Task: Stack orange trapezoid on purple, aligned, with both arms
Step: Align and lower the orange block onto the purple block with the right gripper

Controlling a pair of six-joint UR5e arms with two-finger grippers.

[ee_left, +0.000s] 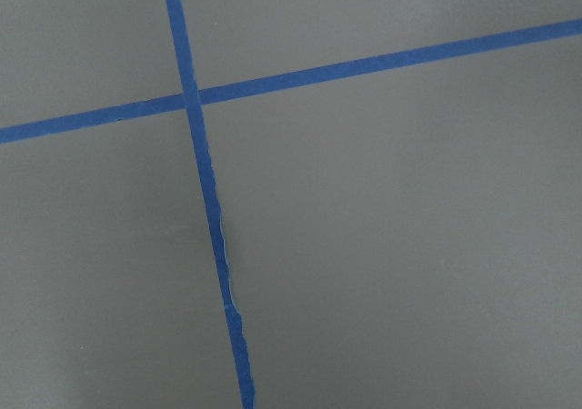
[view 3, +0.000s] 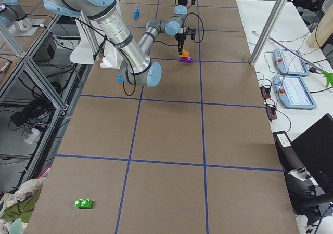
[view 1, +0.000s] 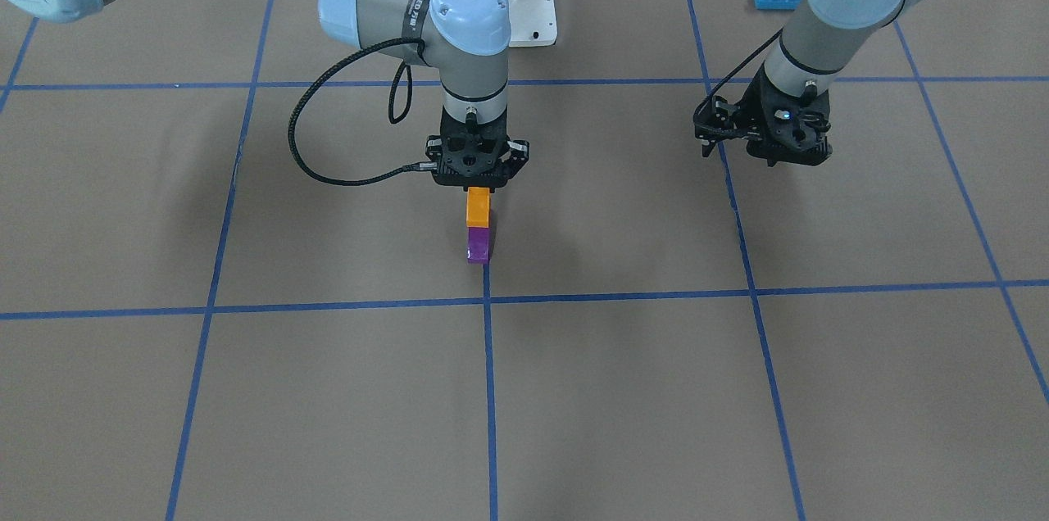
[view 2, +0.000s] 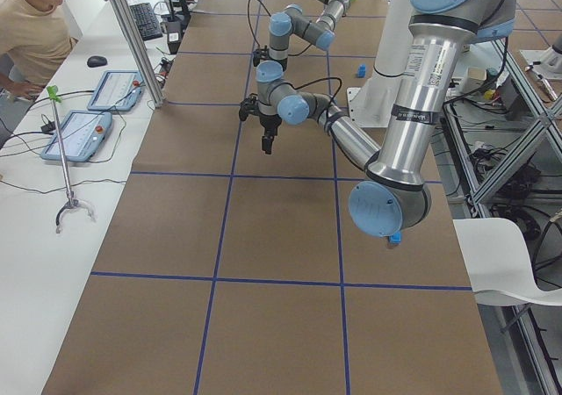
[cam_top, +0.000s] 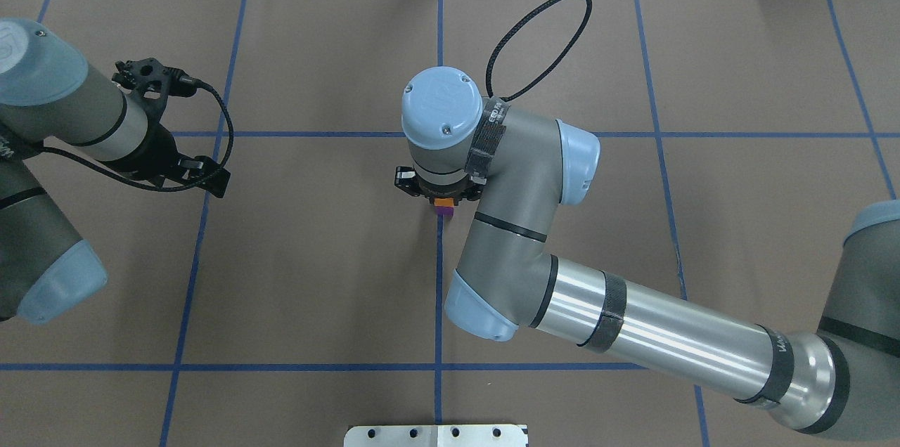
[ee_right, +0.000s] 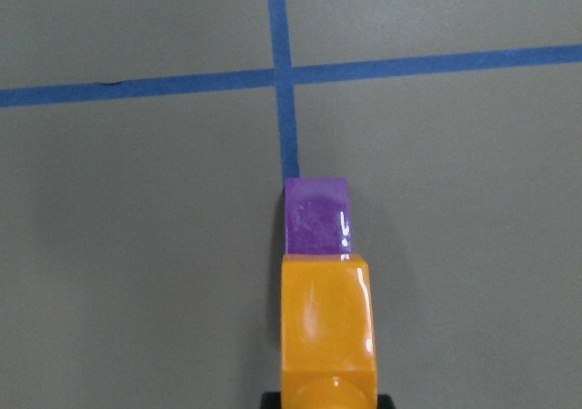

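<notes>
Orange trapezoid [view 1: 478,206] held above purple [view 1: 478,245], contact unclear, right gripper [view 1: 478,187] fingertips hidden

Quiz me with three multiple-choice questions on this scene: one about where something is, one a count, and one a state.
1. The purple brick sits: A on a blue tape line; B in a box; C on a shelf.
2. Bricks in the right wrist view: A one; B two; C four.
3. The orange trapezoid is: A lying loose; B gripped by the right gripper; C split apart.

Answers: 1 A, the overhead view shows it on the line. 2 B, only orange and purple appear. 3 B, the gripper holds it from above.
</notes>
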